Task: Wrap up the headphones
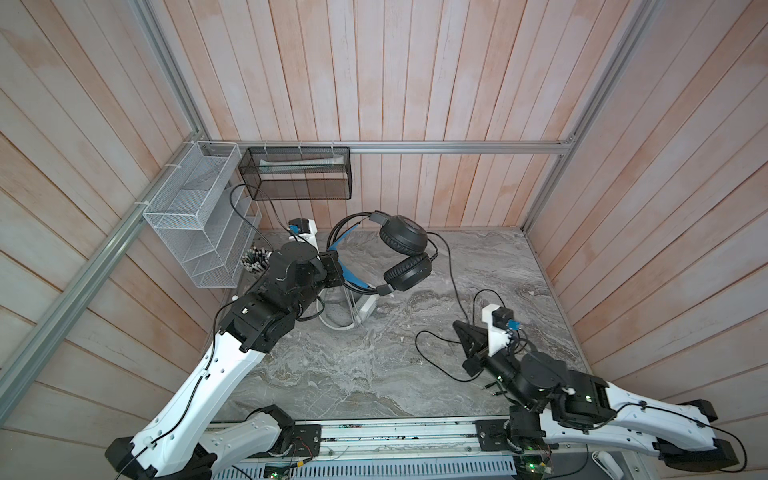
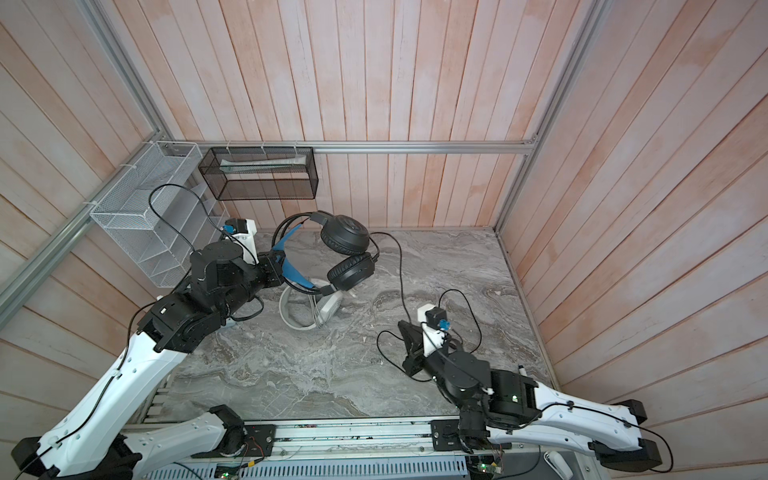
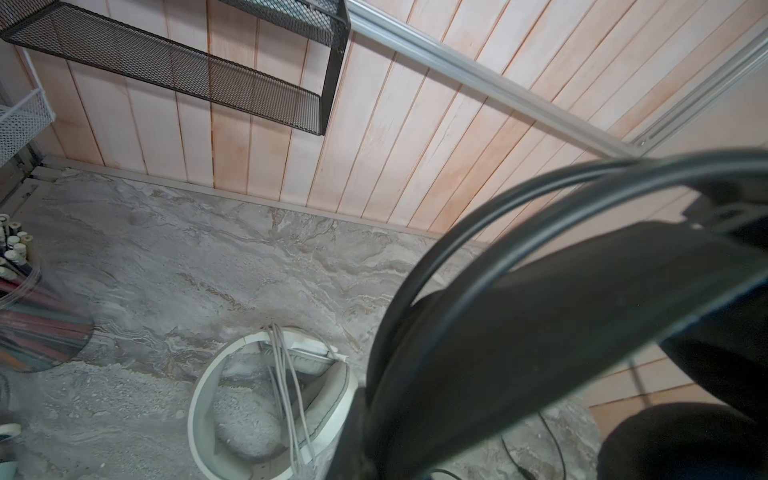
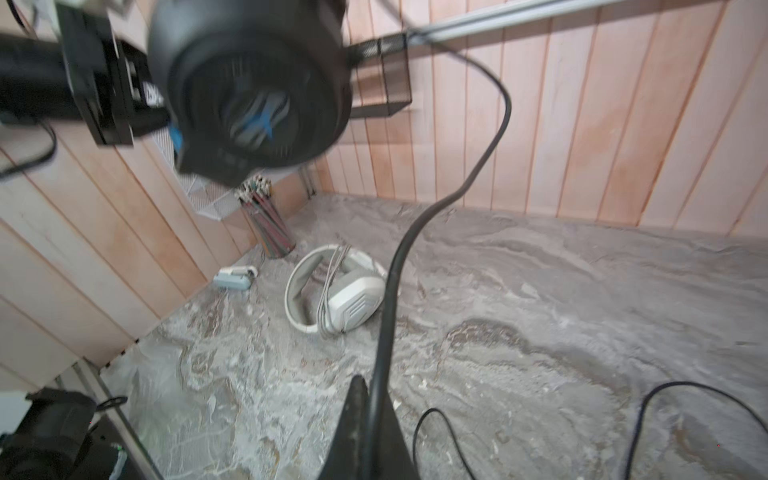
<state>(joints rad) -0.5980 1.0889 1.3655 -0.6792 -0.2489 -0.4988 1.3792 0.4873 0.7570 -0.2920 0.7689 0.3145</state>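
The black headphones (image 1: 405,243) (image 2: 347,237) hang in the air over the table's back left. My left gripper (image 1: 336,272) (image 2: 277,266) (image 3: 374,440) is shut on their blue-lined headband (image 1: 353,279) (image 3: 540,324). Their black cable (image 1: 451,274) (image 4: 478,166) runs from the ear cups down to my right gripper (image 1: 462,330) (image 2: 406,329) (image 4: 372,388), which is shut on it high over the table. Beyond the gripper the rest of the cable lies in loose loops (image 1: 432,359). The white headphones (image 1: 349,311) (image 2: 309,307) (image 3: 270,399) (image 4: 334,291) lie on the table under the black pair, white cable across them.
A white wire rack (image 1: 195,220) and a black mesh basket (image 1: 299,174) hang on the walls at the back left. A cup of pencils (image 1: 253,259) (image 4: 268,224) stands in the corner. A small white and blue object (image 4: 235,277) lies near the left wall.
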